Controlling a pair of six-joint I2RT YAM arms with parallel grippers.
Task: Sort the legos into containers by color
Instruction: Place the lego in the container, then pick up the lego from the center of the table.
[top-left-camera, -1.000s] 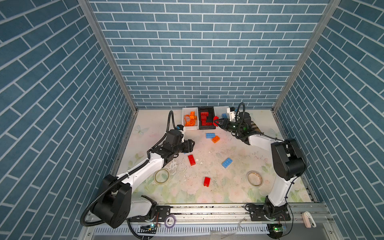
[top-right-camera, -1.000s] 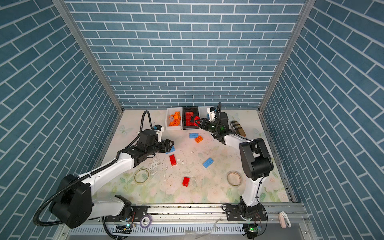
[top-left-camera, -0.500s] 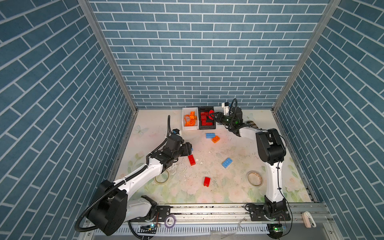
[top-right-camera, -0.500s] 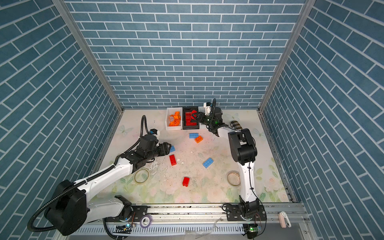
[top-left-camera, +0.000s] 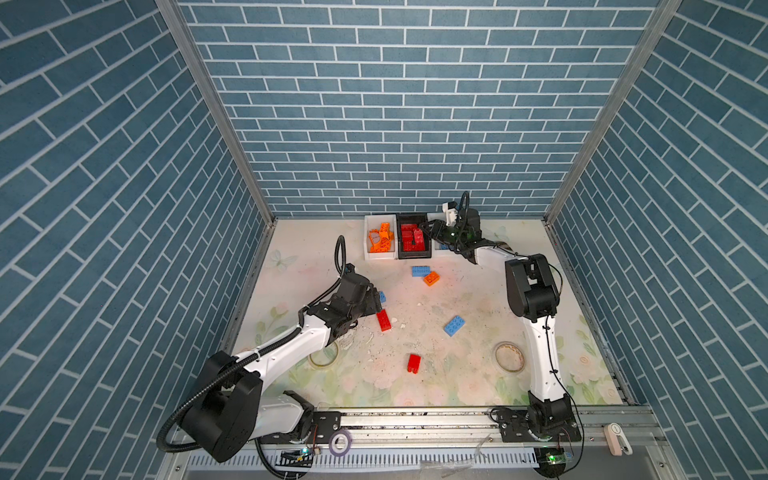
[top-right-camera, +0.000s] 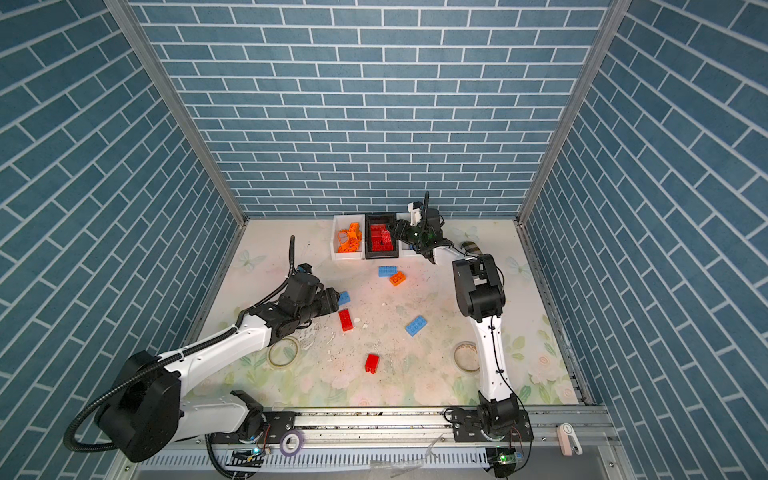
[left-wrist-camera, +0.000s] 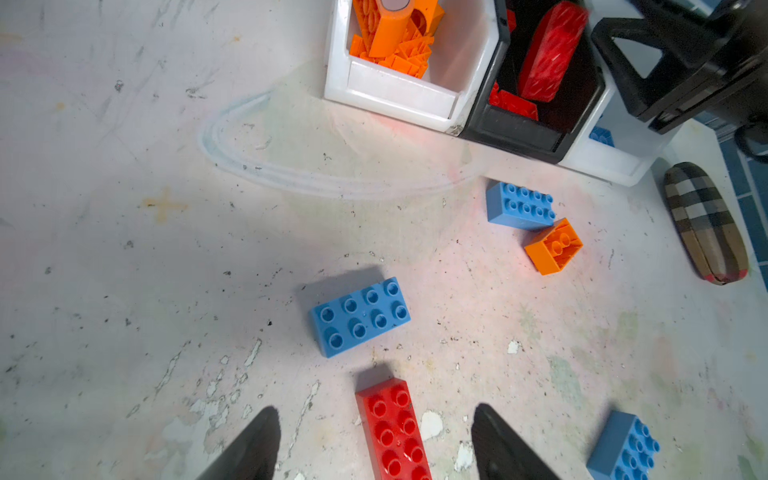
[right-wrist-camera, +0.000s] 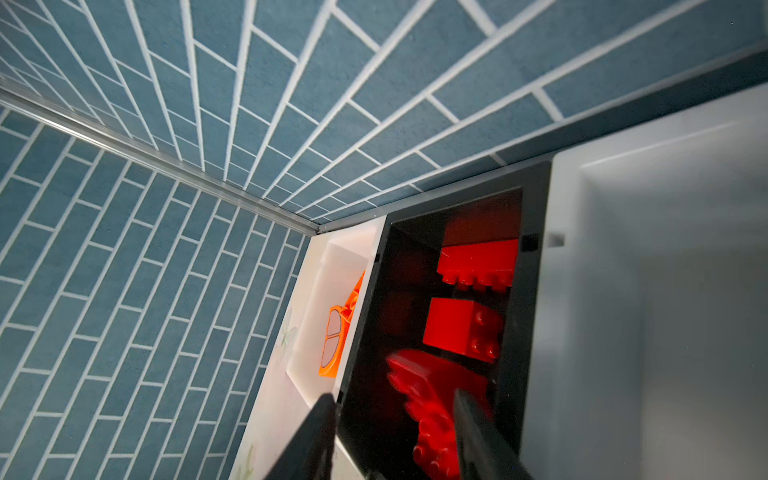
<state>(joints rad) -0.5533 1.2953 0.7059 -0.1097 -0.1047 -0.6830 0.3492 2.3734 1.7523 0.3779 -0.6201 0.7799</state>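
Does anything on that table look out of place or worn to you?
Yes. The table's flowered covering is scuffed and flaking, with white chips around the long red brick. A tan plaid case beside the bins and a tape roll lie among the bricks, though neither is a lego.

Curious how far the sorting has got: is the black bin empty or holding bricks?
Holding bricks: several red bricks lie inside the black bin, as seen in both top views and the right wrist view.
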